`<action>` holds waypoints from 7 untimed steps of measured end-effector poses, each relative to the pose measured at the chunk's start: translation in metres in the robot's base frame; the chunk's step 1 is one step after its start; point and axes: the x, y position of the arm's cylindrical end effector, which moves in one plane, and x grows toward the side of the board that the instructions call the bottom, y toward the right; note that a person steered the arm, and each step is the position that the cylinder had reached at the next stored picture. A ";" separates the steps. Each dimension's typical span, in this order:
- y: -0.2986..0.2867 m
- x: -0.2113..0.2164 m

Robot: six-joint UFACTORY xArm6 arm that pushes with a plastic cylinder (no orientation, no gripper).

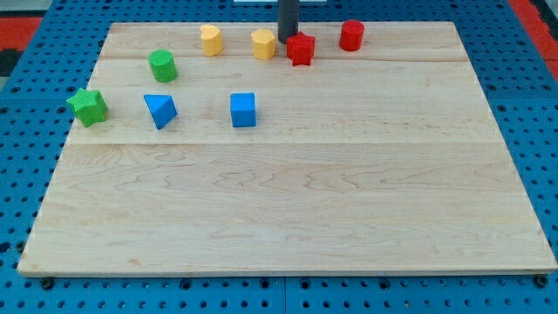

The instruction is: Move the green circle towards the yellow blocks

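The green circle (162,65) sits at the view's upper left of the wooden board (288,201). Two yellow blocks lie near the top edge: a rounded one (210,40) up and right of the green circle, and a hexagon-like one (263,44) further right. My tip (287,37) is at the top, between the yellow hexagon-like block and the red star (301,49), close to both. It is well to the right of the green circle.
A red cylinder (351,35) stands at the top right of the star. A green star (88,106) sits at the board's left edge. A blue triangle (160,110) and a blue cube (243,110) lie below the green circle.
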 end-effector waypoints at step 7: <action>-0.235 0.036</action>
